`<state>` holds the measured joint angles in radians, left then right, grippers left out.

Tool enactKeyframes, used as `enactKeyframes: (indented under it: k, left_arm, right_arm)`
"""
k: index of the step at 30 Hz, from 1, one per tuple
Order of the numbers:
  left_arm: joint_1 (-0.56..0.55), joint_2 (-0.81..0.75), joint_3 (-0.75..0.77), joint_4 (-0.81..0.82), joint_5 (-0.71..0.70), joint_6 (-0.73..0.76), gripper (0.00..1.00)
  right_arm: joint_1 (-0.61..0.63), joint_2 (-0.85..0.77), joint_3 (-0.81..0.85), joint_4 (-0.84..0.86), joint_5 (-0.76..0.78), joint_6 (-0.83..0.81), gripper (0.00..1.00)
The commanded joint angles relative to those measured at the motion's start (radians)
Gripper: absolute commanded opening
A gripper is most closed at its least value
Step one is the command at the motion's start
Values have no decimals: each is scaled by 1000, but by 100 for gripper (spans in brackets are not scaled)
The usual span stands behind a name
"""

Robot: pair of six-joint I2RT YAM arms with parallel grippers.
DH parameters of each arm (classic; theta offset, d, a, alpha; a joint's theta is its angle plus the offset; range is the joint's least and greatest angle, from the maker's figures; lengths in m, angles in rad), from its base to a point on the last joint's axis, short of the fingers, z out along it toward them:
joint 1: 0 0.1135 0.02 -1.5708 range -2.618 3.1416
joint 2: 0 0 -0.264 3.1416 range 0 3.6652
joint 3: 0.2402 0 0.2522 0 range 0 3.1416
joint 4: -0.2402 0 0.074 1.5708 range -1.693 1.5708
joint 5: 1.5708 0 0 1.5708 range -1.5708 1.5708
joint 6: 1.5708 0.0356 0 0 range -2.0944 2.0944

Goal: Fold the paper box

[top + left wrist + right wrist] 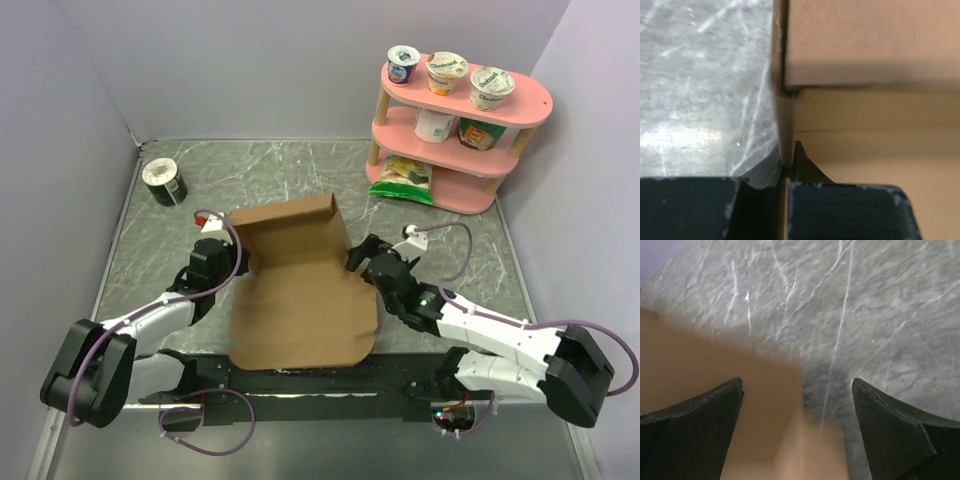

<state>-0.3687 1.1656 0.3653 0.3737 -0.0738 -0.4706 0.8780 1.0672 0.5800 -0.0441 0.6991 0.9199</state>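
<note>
Left wrist close-up: left gripper (786, 167) clamped on paper box (870, 45) wall; right gripper (797, 385) gapes wide, gripping nothing, at the box's 3 o'clock edge; only top view shows pink shelf (530, 100).

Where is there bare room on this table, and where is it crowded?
Free: the far strip between dark can and pink shelf, behind the paper box; the patch between right gripper and shelf. Crowded: mid-table, left gripper and right gripper flanking the box.
</note>
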Motion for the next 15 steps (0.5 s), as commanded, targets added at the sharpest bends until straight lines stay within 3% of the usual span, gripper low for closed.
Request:
enactKeyframes:
  k: [1, 4, 6, 10, 15]
  left_arm:
    - [11, 19, 49, 27, -29, -23, 1]
    - [13, 11, 43, 40, -15, -16, 1]
    - [13, 0, 35, 56, 2, -8, 1]
    - [13, -20, 18, 96, 61, 27, 1]
    - [17, -52, -3, 133, 104, 44, 1]
  right_arm:
    - [12, -90, -69, 49, -75, 13, 96]
    - [13, -156, -121, 105, -84, -35, 95]
    - [7, -191, -160, 241, -114, -154, 95]
    - [-83, -245, -221, 355, -271, -323, 95]
    - [-290, -368, -223, 366, -633, -509, 87]
